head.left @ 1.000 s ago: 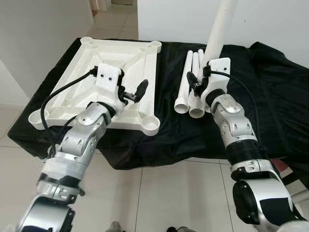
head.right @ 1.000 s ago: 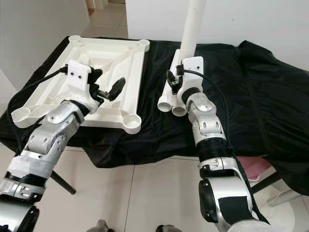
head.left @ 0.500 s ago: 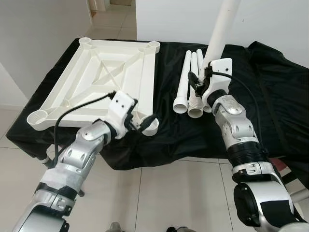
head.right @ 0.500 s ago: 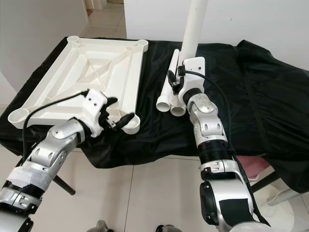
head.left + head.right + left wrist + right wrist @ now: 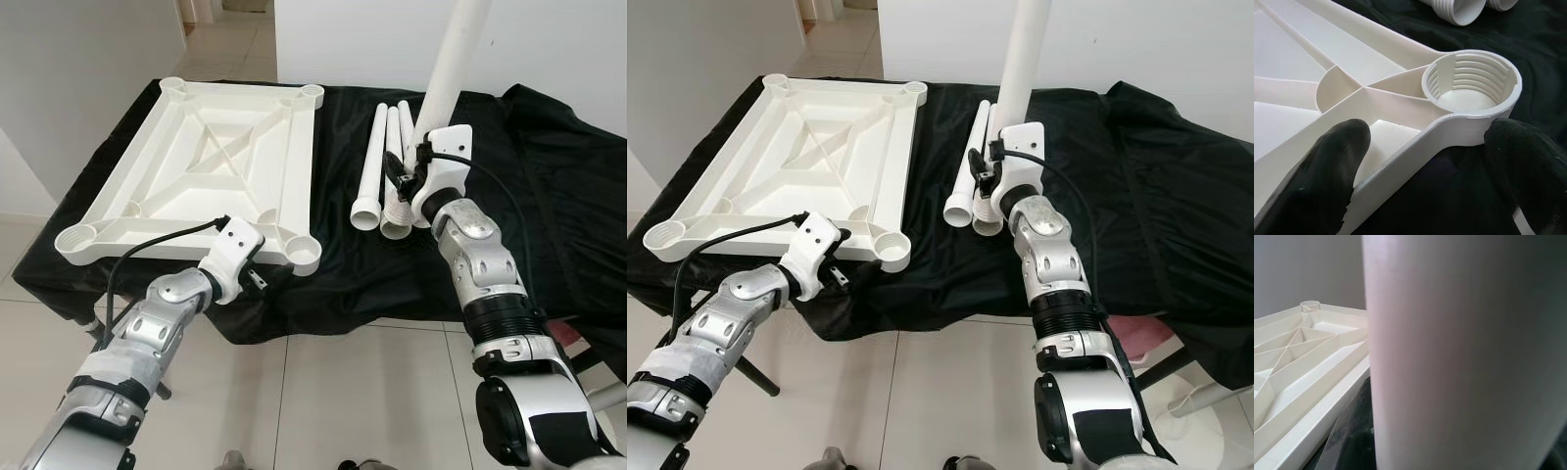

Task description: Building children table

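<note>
- The left gripper [image 5: 1425,161] sits at the near edge of the black-draped tabletop [image 5: 549,196], its two black fingers [image 5: 1327,166] spread apart and grasping nothing.
- Between those fingers lies the near right corner of the white ribbed plastic table top panel [image 5: 211,162], which rests upside down on the left part of the tabletop; the corner's round threaded socket [image 5: 1469,81] is just beyond the fingertips, and I cannot tell whether the fingers touch the rim.
- The right gripper [image 5: 404,176] is over the middle of the tabletop, clenched around one long white plastic leg tube [image 5: 453,54], which stands close to upright and runs up out of the picture.
- In the right wrist view this held leg tube [image 5: 1464,352] stands close before the camera, with the panel [image 5: 1298,357] beyond it.
- Three more white leg tubes [image 5: 374,162] lie side by side on the black cloth just to the right of the panel, their wider ends [image 5: 367,213] toward the near side, right beside the right gripper.
- Count: one panel with four corner sockets, four leg tubes in all, one held and three lying.
- Pale floor tiles [image 5: 343,392] lie below the near edge.
</note>
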